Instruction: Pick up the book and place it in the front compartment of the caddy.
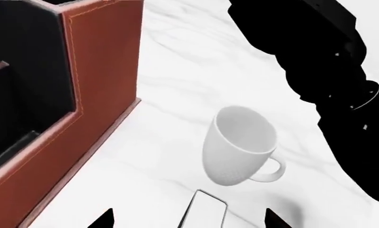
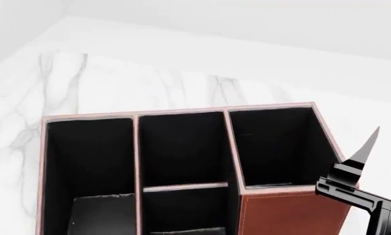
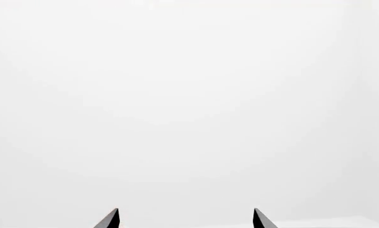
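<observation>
The book (image 1: 206, 213) stands on its edge on the marble counter, showing a thin dark outline and white page edges at the left wrist view's lower border, just in front of the white mug (image 1: 240, 145). My left gripper (image 1: 189, 220) is open, with the book between its two fingertips and not clamped. The reddish-brown caddy (image 1: 104, 61) rises close beside them. In the head view the caddy (image 2: 293, 213) shows its black cells; the front compartment (image 2: 182, 208) is the nearer small middle cell behind a low divider. My right gripper (image 3: 184, 219) is open on nothing, facing blank white.
A black arm (image 1: 332, 71) crosses the left wrist view beyond the mug. The caddy's tall square cell (image 2: 274, 147) is at the right, its long cell (image 2: 87, 166) at the left. One right gripper finger (image 2: 367, 146) sticks up beside the caddy's right wall.
</observation>
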